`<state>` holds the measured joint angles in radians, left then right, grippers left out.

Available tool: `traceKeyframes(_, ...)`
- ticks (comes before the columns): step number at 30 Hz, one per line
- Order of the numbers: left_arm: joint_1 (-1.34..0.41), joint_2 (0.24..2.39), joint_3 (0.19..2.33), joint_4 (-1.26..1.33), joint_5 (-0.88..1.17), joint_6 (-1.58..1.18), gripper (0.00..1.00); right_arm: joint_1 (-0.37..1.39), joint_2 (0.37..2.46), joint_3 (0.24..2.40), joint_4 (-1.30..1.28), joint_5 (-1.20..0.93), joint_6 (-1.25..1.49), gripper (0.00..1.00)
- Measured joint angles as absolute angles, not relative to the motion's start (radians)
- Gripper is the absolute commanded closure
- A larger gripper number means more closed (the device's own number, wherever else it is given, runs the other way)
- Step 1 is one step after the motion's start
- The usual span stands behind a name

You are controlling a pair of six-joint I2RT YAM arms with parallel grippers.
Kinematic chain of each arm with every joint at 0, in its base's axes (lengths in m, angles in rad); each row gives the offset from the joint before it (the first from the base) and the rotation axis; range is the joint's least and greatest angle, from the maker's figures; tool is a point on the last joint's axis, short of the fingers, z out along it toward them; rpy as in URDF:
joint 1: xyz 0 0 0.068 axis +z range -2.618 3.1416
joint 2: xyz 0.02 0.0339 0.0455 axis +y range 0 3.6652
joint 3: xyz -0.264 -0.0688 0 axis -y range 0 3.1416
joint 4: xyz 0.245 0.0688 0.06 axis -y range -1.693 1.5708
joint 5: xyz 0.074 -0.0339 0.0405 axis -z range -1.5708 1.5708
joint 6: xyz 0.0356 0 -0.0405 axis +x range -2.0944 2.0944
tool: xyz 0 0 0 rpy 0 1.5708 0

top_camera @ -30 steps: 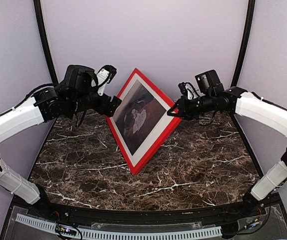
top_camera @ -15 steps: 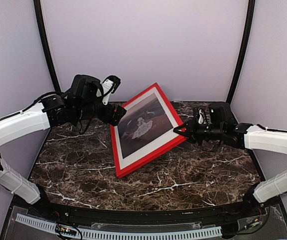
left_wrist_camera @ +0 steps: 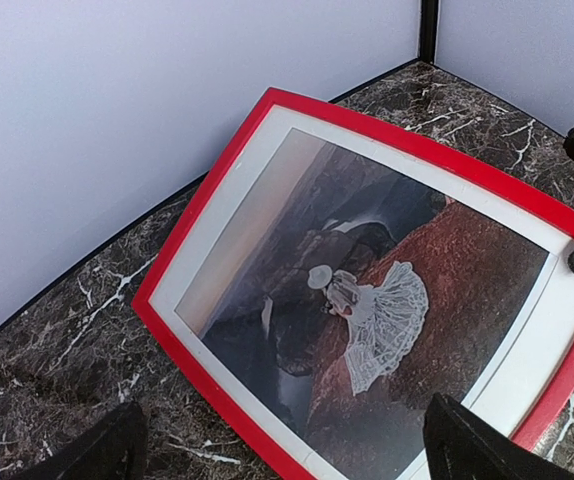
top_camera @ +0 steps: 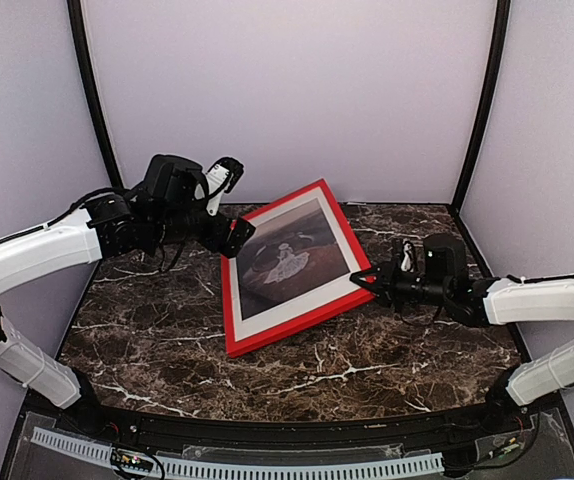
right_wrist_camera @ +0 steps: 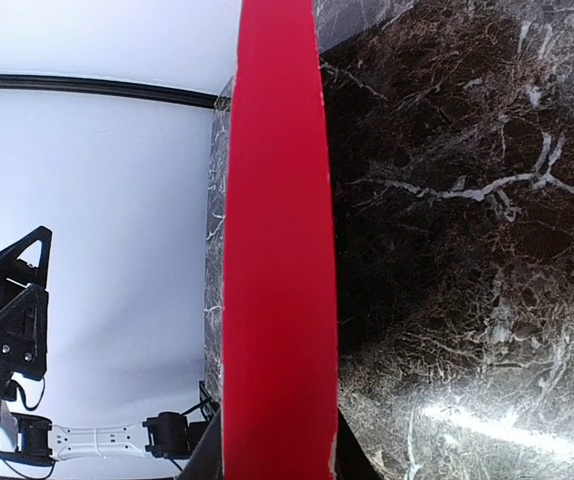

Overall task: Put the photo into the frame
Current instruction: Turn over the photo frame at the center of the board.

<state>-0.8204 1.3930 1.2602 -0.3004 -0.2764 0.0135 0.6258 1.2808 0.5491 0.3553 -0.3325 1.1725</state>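
frame (top_camera: 229, 305): thin red rectangle, face up, turned askew to the marble table's (top_camera: 417, 365) edges, over its far middle; fully flat or right corner slightly raised, cannot tell | photo (top_camera: 289, 258): dark brownish scene, white-dressed figure at centre, white margins, face up inside the frame

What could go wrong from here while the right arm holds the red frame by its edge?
1. The right gripper pinches only one thin edge of the frame; it might slip or swing and slap the table.
2. The left gripper is open beside the frame's far left corner, holding nothing; a nudge could twist the frame.
3. A hard landing might shift the photo.
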Motion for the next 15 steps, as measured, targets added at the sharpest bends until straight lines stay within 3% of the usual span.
traceKeyframes(5, -0.82, 1.393, 1.26, -0.3, -0.267, 0.014, 0.01, 0.629, 1.279, 0.492, 0.402, -0.308, 1.214, 0.7)
traceKeyframes(15, -0.82, 1.393, 1.26, -0.3, -0.246, 0.014, 0.01, 0.629, 1.279, 0.418, 0.336, -0.264, 1.264, 0.59)
